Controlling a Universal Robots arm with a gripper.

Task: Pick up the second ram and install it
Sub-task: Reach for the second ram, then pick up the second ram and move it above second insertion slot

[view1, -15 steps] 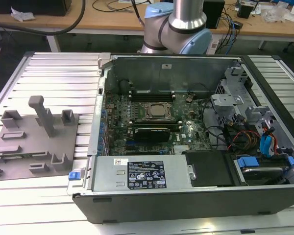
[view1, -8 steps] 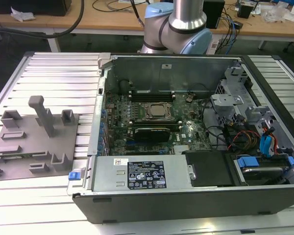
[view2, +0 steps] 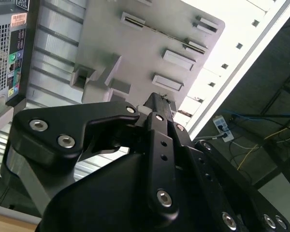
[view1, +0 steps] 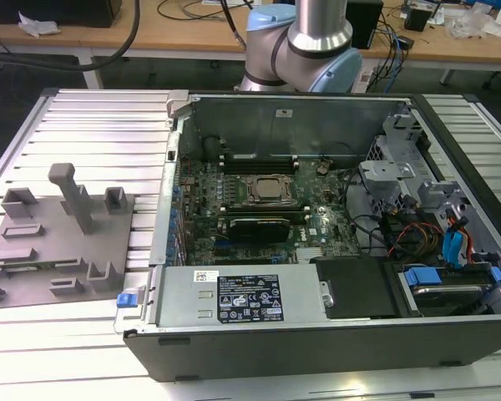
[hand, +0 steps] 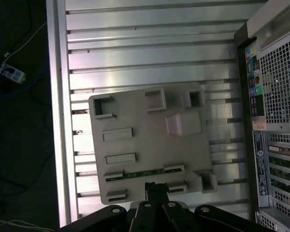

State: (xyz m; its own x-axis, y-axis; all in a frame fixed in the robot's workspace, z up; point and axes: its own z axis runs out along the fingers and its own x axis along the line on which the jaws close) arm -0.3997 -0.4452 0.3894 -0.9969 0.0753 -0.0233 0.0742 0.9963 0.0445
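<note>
You're at pickup: gripper [hand: 152, 186], closed and empty, hangs over the second ram [hand: 144, 173] in the grey fixture [view1: 35, 248], nine o'clock of the computer case [view1: 317, 351]. Grasping needs jaws opened, squared.

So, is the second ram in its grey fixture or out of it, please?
In. In the first wrist view the second ram stands on edge between holders of the grey fixture, the gripper well above it.
</note>
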